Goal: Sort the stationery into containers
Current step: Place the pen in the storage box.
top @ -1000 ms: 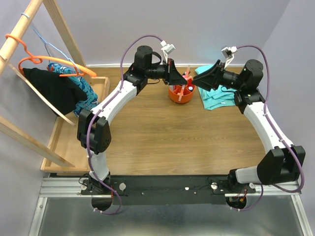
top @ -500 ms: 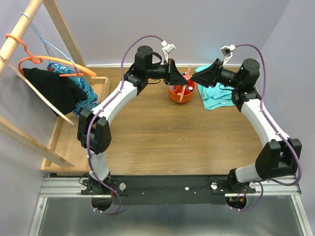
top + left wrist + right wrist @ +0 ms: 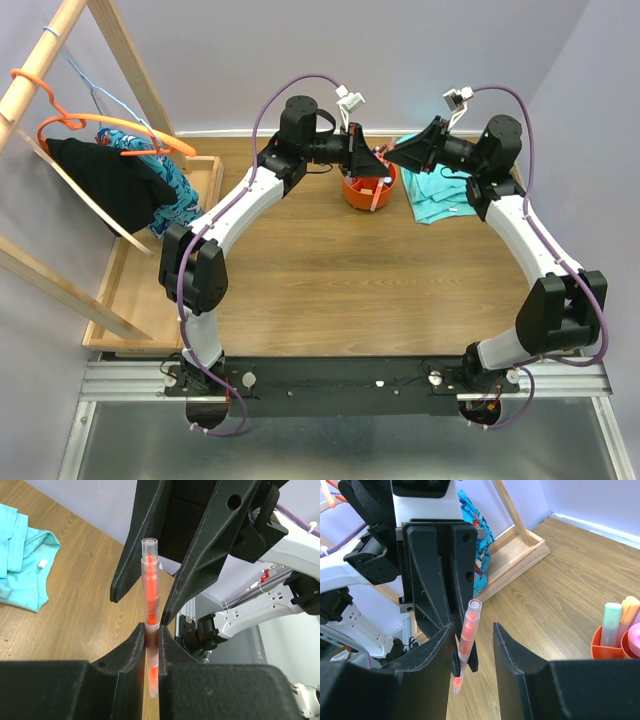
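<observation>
**One pen in the air, tub partly filled**

Pastel highlighters (image 3: 611, 615) already stand in the orange tub (image 3: 598, 650). A clear orange pen (image 3: 150, 587) is not in yet. The left tool (image 3: 151, 632) pinches its lower half, holding it off the tabletop by the tub. The right tool (image 3: 471, 630) is spread around the upper end without touching.

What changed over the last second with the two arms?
The right gripper edged slightly left toward the left gripper, its open fingers now flanking the orange pen held there. The left gripper edged right. The orange tub and teal cloth stayed put.
</observation>
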Controlling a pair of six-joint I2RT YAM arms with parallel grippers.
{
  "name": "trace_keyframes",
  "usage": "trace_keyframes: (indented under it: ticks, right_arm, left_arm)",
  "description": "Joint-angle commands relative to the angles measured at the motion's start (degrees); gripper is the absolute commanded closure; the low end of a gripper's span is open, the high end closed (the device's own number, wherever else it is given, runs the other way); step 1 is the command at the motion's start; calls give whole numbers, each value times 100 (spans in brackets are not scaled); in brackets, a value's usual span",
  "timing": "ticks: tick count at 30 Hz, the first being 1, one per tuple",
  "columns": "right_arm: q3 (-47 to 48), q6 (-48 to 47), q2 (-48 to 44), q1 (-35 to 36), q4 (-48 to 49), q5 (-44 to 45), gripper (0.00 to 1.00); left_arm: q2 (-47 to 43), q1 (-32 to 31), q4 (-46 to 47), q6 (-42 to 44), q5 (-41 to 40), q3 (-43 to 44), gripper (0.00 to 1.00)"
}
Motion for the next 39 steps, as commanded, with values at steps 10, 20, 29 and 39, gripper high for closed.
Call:
trace_keyframes:
  ticks: [10, 20, 29, 39]
  right_arm:
    - [140, -18, 46, 71, 59, -217, 91]
    - [675, -1774, 125, 71, -1418, 20, 99]
    - [1300, -2979, 766, 71, -1638, 626, 99]
    - [1370, -3367, 1706, 80, -154, 1312, 99]
  left_arm:
    - [55, -52, 51, 72, 45, -41, 99]
    - [126, 79, -1758, 1618, -1009, 539, 49]
    - [-120, 334, -2769, 2856, -1974, 408, 1]
    - [-331, 457, -3385, 3623, -2443, -58, 1]
